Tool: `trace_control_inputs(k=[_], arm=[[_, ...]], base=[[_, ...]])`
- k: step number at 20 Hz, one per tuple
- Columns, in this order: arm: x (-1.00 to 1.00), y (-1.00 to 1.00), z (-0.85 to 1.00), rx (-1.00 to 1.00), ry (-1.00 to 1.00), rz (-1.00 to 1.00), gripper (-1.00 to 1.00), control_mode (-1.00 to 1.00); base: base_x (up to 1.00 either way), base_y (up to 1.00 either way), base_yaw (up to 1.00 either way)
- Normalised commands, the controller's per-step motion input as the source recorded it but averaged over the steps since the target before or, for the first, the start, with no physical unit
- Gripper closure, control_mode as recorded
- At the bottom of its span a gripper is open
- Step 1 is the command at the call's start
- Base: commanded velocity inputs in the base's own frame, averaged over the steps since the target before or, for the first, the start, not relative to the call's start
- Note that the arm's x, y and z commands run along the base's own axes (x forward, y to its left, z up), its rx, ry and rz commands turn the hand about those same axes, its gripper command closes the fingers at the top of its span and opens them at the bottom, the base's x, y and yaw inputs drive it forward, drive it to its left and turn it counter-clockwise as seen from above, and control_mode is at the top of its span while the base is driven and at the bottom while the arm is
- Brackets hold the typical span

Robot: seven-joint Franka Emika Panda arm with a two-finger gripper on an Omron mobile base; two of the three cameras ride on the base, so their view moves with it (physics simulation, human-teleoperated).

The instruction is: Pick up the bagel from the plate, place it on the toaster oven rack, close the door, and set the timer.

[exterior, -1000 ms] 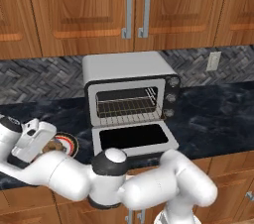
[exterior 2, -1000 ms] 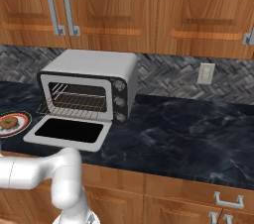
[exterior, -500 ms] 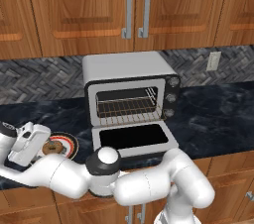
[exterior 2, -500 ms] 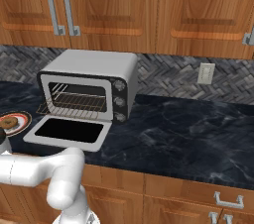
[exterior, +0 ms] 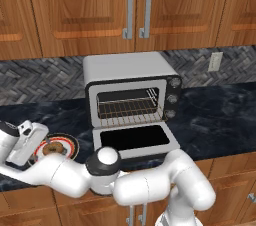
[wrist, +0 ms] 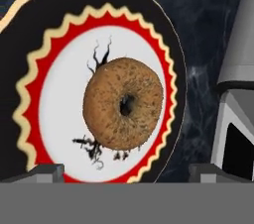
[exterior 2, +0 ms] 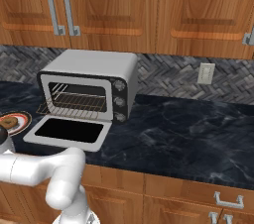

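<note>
The bagel [wrist: 123,103], a speckled brown ring, lies in the middle of the plate [wrist: 30,44], which has a black rim and a red scalloped ring. My gripper [wrist: 126,173] hangs open beside it, not yet over it, holding nothing. From the left base view the gripper [exterior: 30,149] sits over the plate [exterior: 69,146] at the counter's left, with the bagel [exterior: 52,148] beside the hand. The toaster oven's door [exterior: 134,140] lies folded down flat, and the toaster oven rack [exterior: 129,108] shows in the open cavity. The plate [exterior 2: 20,118] also appears at the left edge of the right base view.
Three knobs [exterior: 173,98] run down the oven's right front. The open door's edge [wrist: 237,94] is close to the right of the plate. Wooden cabinets [exterior: 135,7] hang above, a wall outlet [exterior: 215,61] sits at the right, and the dark marble counter [exterior 2: 188,129] stretches right.
My hand has shifted a little to the left and lower over the plate. The jaws have stayed open, and the bagel has not moved.
</note>
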Motion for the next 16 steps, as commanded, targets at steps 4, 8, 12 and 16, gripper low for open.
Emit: trace_control_inputs(k=[4, 8, 12, 16], arm=[[0.04, -0.10, -0.35, 0.09, 0.00, 0.19, -1.00, -1.00], [0.04, -0.11, -0.36, 0.11, 0.00, 0.16, -1.00, -1.00], [0.01, -0.13, -0.20, 0.08, 0.00, 0.12, -1.00, -1.00], [0.00, -0.25, -0.06, 0.07, 0.00, 0.09, -1.00, -1.00]], base=[[0.00, 0.00, 0.00], [0.00, 0.00, 0.00], [0.00, 0.00, 0.00], [0.00, 0.00, 0.00]])
